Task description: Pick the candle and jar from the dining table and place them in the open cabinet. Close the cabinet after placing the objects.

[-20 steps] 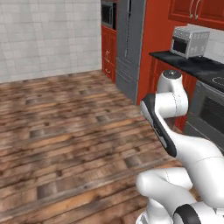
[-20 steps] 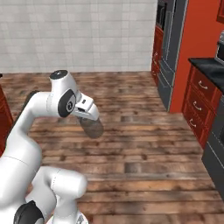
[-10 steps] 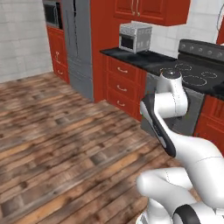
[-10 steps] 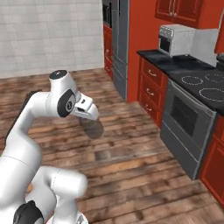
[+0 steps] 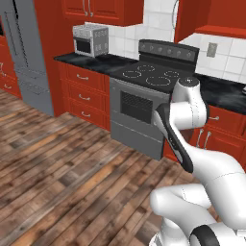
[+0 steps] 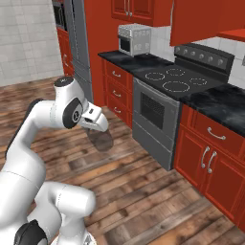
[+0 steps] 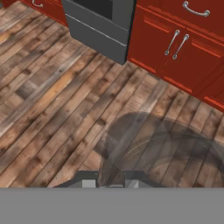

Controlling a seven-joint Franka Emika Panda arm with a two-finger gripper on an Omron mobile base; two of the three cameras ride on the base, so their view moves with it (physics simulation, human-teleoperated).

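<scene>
Gripper: the gripper (image 6: 98, 128) is seen closed on the jar (image 6: 101, 139), at the end of the folded white arm, raised well above the wooden floor (image 6: 143, 191).
Jar: a dark, see-through glass cylinder is held by its upper part between the fingers and hangs just below the hand in the right base view; in the hand view its translucent body (image 7: 162, 153) spreads out directly ahead of the fingertips, with the floor planks visible through it.
Jar relative to surroundings: the jar is carried in the air, apart from every counter, in front of the grey oven (image 6: 153, 122).
Kitchen run: a black stove top (image 5: 153, 77) with ring burners is set between red lower cabinets (image 6: 210, 160) with silver handles; a silver microwave (image 5: 90, 40) stands on the black counter (image 5: 96, 61) to the left.
Upper cupboards: red wall cabinets (image 5: 103, 9) are seen with doors shut above the microwave.
Refrigerator: a grey refrigerator (image 5: 26, 57) stands at the far left.
</scene>
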